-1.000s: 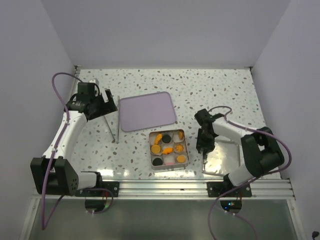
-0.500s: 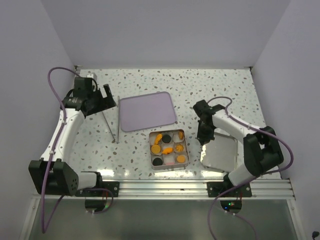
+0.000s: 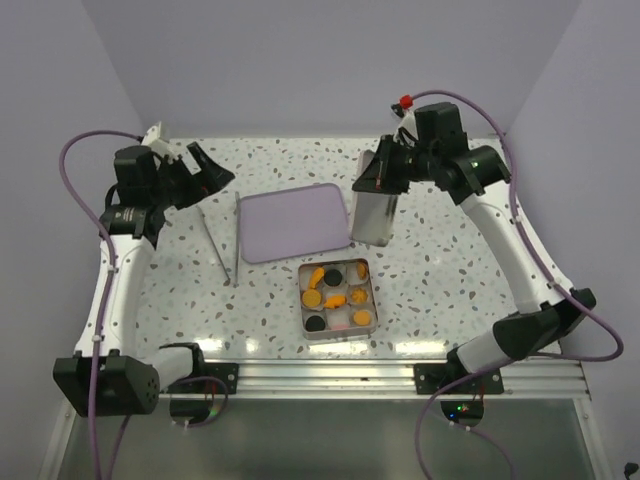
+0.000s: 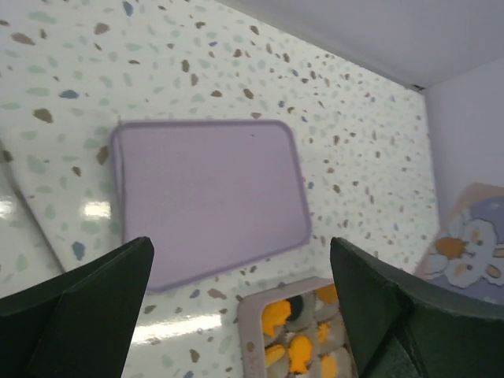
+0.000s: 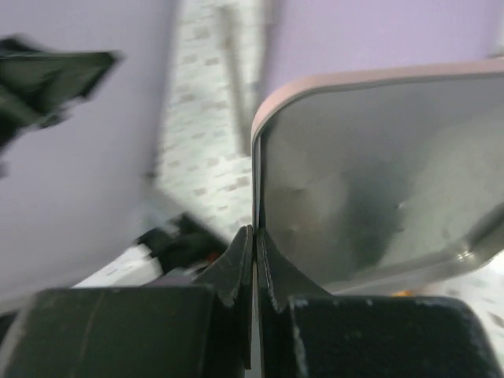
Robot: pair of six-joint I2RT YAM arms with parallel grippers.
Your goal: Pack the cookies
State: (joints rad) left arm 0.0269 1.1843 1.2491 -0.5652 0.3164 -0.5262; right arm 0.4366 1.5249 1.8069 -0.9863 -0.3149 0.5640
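All cookies (image 3: pixel 334 296) in view lie in the square tin (image 3: pixel 301 305) at the lower middle of the top frame. They are sorted into its small cells, mostly orange discs with a couple of black ones, and none shows loose on the desk (image 3: pixel 450 260). So the filling looks done, and what is left, by my reading, is the closing. The lid (image 3: pixel 375 215) is off the tin. It hangs on edge in the upper middle of the frame, up and to the right of the tin and just right of the lilac tray (image 3: pixel 294 222). Whether its lower edge touches the desk I cannot tell. The right fingers (image 5: pixel 253 250) are pressed together on its upper edge, pinching it, as the right wrist view shows close up. The left fingers (image 3: pixel 208 168) are spread wide and hold nothing, in the upper left, well apart from the tin. A thin metal tool, perhaps tongs (image 3: pixel 222 245), lies left of the tray. The lid has yet to be turned flat, set over the tin and pressed down.
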